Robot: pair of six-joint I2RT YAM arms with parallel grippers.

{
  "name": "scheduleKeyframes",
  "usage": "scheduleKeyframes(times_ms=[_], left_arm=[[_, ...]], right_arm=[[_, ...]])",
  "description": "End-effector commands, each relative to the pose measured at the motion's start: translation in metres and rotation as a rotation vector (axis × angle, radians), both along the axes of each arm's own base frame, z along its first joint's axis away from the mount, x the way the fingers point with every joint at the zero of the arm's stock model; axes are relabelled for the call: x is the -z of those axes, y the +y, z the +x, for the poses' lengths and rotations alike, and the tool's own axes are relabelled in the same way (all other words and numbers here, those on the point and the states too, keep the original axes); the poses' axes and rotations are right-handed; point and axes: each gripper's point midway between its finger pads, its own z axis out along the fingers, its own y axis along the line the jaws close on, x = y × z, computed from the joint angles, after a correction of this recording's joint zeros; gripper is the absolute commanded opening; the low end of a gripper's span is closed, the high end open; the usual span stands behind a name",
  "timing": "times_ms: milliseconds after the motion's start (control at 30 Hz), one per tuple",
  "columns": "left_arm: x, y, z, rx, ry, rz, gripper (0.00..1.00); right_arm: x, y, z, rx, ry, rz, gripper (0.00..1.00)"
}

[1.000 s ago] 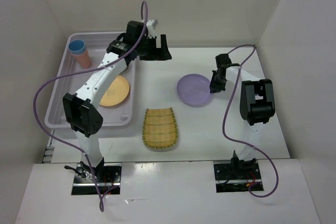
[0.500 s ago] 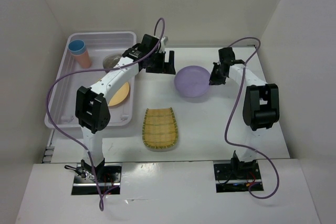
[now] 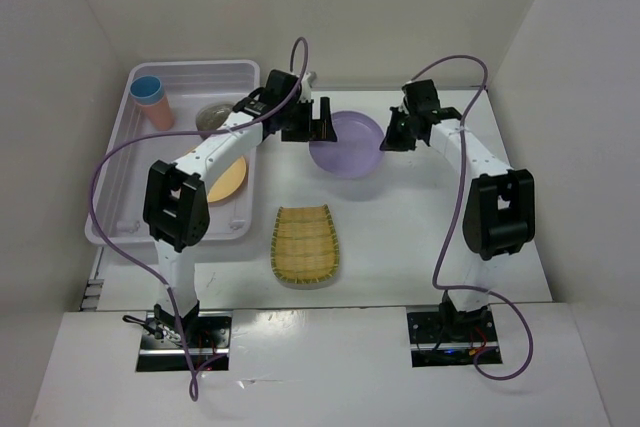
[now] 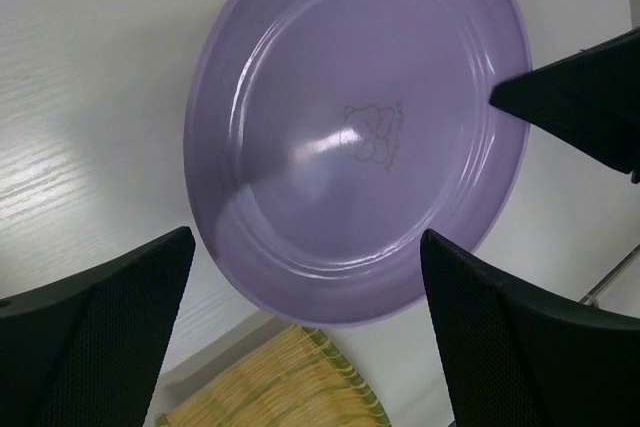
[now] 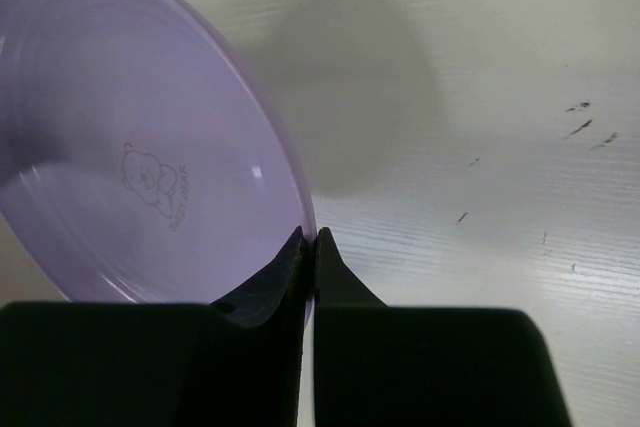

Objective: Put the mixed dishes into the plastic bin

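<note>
Lilac plate (image 3: 345, 147) gripped beside the plastic bin (image 3: 185, 67)

The plastic bin, upper left, holds an orange plate (image 3: 228, 179), grey plate (image 3: 212, 117), blue cup (image 3: 147, 87) and pink cup (image 3: 161, 115). Right fingers (image 5: 285, 277) clamp the lilac plate's rim mid-frame, left fingers (image 4: 100, 327) are spread apart, and the yellow tray (image 3: 305, 245) lies on the surface (image 3: 420, 237).

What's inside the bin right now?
In the bin: stacked pink and blue cups, a grey plate, an orange plate. The left arm covers part of both plates.
</note>
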Motion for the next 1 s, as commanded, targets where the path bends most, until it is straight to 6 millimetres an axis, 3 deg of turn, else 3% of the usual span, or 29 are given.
scheduleKeyframes(times_ms=[0,200,267,367,400,433,567,733,767,800,833,867,900,967], left_arm=[[-0.001,0.007,0.011,-0.037,-0.014,-0.027,1.0],[0.008,0.026,0.011,-0.093,-0.004,0.0,1.0],[0.007,0.017,0.006,-0.056,0.011,-0.044,1.0],[0.004,0.009,0.004,-0.016,0.033,-0.109,0.91],[0.005,0.006,0.003,-0.017,0.049,-0.131,0.86],[0.001,0.003,0.004,-0.013,0.039,-0.15,0.7],[-0.01,-0.002,0.001,0.021,0.041,-0.21,0.35],[-0.028,0.007,0.003,0.02,0.047,-0.297,0.07],[-0.027,0.005,0.001,0.02,0.064,-0.317,0.03],[-0.045,0.008,0.001,0.027,0.035,-0.353,0.0],[-0.049,0.007,-0.002,0.03,0.032,-0.369,0.0],[-0.054,0.013,0.001,0.012,0.025,-0.38,0.0],[-0.067,0.022,-0.001,-0.005,0.009,-0.393,0.0],[-0.084,0.04,0.006,-0.049,-0.039,-0.394,0.0]], right_arm=[[-0.068,0.016,0.007,-0.031,-0.153,0.06,0.0],[-0.095,0.018,0.008,-0.039,-0.2,0.077,0.0],[-0.106,0.024,0.005,-0.068,-0.217,0.108,0.0],[-0.115,0.043,0.001,-0.114,-0.234,0.124,0.0],[-0.115,0.048,-0.001,-0.125,-0.234,0.125,0.0],[-0.117,0.047,0.002,-0.119,-0.246,0.121,0.0],[-0.105,0.057,-0.005,-0.148,-0.214,0.126,0.0],[-0.097,0.063,-0.005,-0.163,-0.201,0.131,0.0],[-0.097,0.063,-0.005,-0.163,-0.201,0.131,0.02],[-0.092,0.069,-0.007,-0.178,-0.187,0.136,0.05],[-0.096,0.069,-0.005,-0.179,-0.196,0.138,0.1],[-0.096,0.069,-0.005,-0.179,-0.196,0.138,0.17],[-0.096,0.069,-0.005,-0.179,-0.196,0.138,0.36],[-0.094,0.07,-0.004,-0.173,-0.2,0.145,0.47]])
